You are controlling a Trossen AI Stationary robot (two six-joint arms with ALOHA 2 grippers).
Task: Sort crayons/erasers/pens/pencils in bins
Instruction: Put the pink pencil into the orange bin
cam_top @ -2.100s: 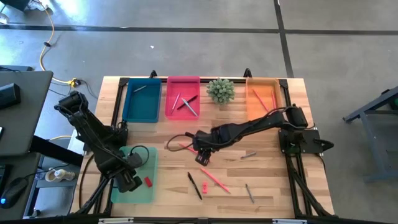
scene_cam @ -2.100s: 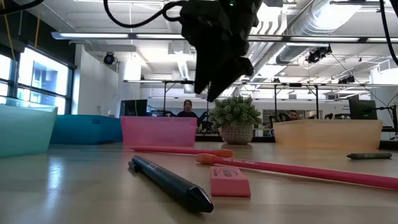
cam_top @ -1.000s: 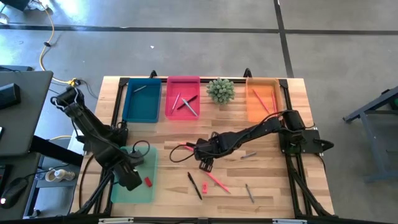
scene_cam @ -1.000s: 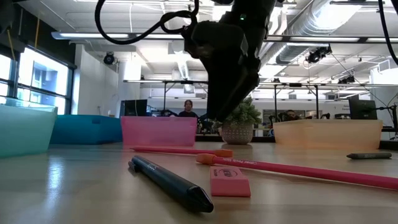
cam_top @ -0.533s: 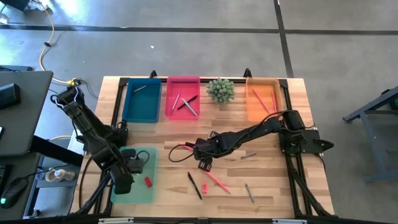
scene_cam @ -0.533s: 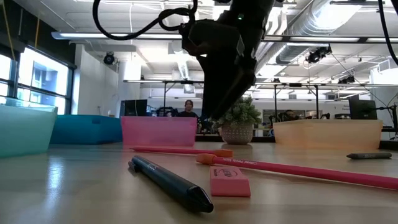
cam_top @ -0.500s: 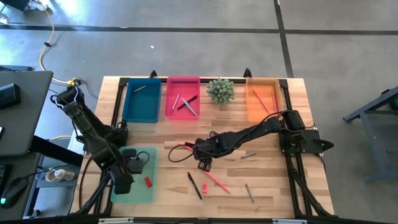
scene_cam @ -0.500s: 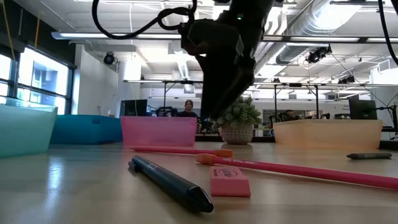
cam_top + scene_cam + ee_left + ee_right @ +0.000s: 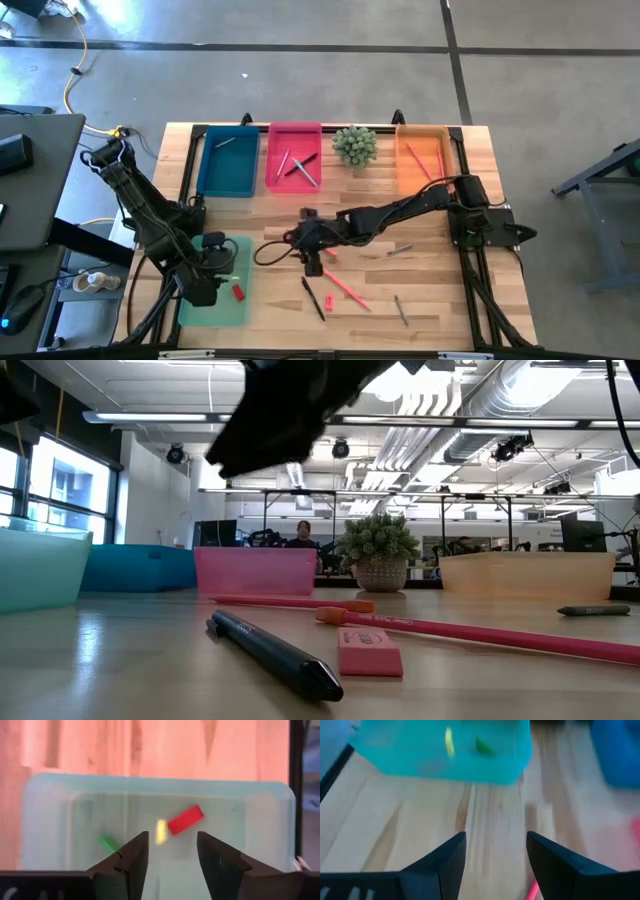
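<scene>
Pale-green bin already holds three erasers, yet a pink eraser, pens and pencils lie beyond it; both grippers gape, empty.

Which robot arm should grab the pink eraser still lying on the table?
Probably the right. The right gripper, open and empty, hangs mid-table, close to the pink eraser beside the black pen. The left gripper, also open, sits over the pale-green bin at the table's left side, farther away.

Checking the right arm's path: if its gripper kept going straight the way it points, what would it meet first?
Probably the pale-green bin holding erasers; only bare table lies before the right gripper, though depth is unclear.
</scene>
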